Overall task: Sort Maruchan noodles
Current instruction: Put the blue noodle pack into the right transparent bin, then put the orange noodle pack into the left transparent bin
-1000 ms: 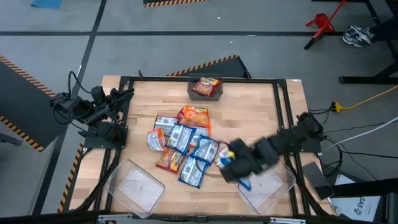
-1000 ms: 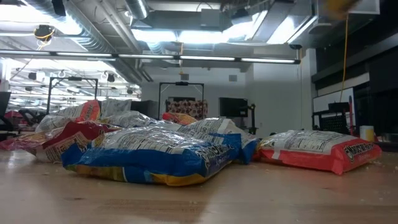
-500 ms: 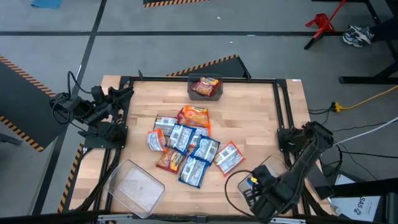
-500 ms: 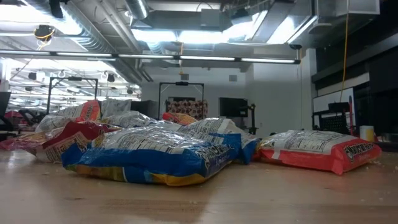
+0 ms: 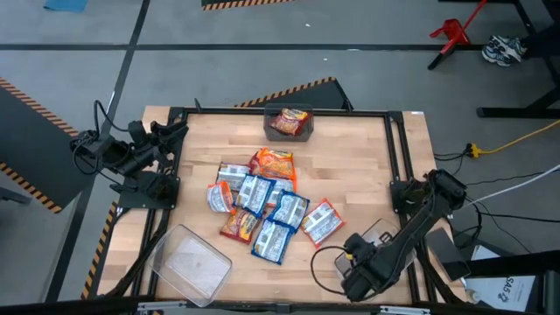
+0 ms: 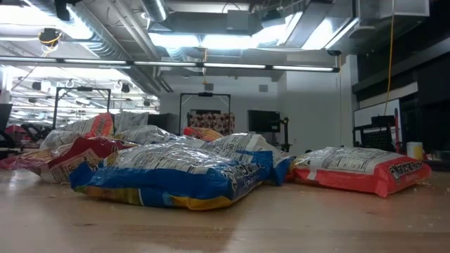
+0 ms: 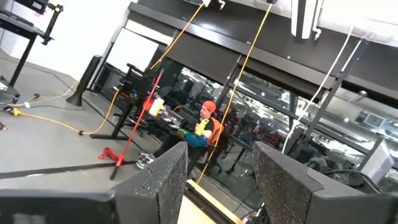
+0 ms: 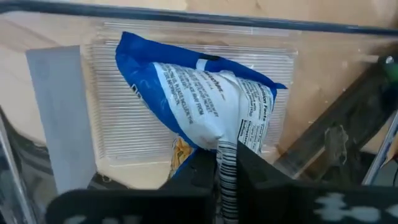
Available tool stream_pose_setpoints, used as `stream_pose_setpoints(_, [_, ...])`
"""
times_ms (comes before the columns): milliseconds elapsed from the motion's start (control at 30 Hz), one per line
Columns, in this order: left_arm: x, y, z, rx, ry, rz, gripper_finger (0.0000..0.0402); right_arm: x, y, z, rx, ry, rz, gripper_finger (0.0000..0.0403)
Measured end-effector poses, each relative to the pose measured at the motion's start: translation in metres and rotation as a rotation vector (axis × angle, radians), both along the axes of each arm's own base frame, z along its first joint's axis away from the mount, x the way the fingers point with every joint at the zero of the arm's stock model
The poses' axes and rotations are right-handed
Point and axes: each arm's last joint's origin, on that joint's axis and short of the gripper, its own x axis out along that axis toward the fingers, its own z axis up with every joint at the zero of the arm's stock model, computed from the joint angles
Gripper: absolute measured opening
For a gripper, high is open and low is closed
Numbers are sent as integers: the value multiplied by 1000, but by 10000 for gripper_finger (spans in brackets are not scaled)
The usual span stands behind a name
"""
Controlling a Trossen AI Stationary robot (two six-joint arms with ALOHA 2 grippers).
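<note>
My right gripper [image 8: 219, 163] has its jaws clenched on a blue packet [image 8: 205, 99] over the clear bin [image 8: 130, 134]; releasing off-centre could drape it over the rim.

In the high view, the right pincer [image 5: 353, 278] hides its blue-and-white packet [image 8: 208, 99] and bin.

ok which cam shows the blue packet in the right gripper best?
Right wrist view: the blue-and-white packet hangs pinched in the right gripper over the clear bin. High view shows only the arm above that bin. Low and left wrist views miss it.
</note>
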Motion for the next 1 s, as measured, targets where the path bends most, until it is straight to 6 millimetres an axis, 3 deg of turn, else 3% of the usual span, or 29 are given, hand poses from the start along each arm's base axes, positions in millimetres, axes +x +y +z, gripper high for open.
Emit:
stream_pose_setpoints(100, [0, 0, 0, 0, 0, 0, 176, 0, 0, 0, 4, 0, 14, 62])
stream_pose_setpoints(300, [0, 0, 0, 0, 0, 0, 176, 5, 0, 2, 27, -31, 45, 187])
stream_pose_setpoints(400, [0, 0, 0, -5, -7, -7, 176, 14, -3, 16, 40, -104, 97, 244])
stream_pose_setpoints(500, [0, 0, 0, -10, -13, -12, 176, 25, -14, 44, 43, -190, 118, 280])
stream_pose_setpoints(667, [0, 0, 0, -10, -14, -15, 176, 45, -39, 93, -16, -403, 136, 298])
stream_pose_setpoints(767, [0, -1, 0, -16, -34, -43, 176, 60, -57, 108, -95, -503, 157, 299])
stream_pose_setpoints(867, [1, -1, 0, -22, -49, -70, 176, 73, -80, 104, -118, -474, 167, 299])
stream_pose_setpoints(1000, [2, -3, -1, -21, -47, -101, 176, 87, -98, 79, -89, -410, 174, 299])
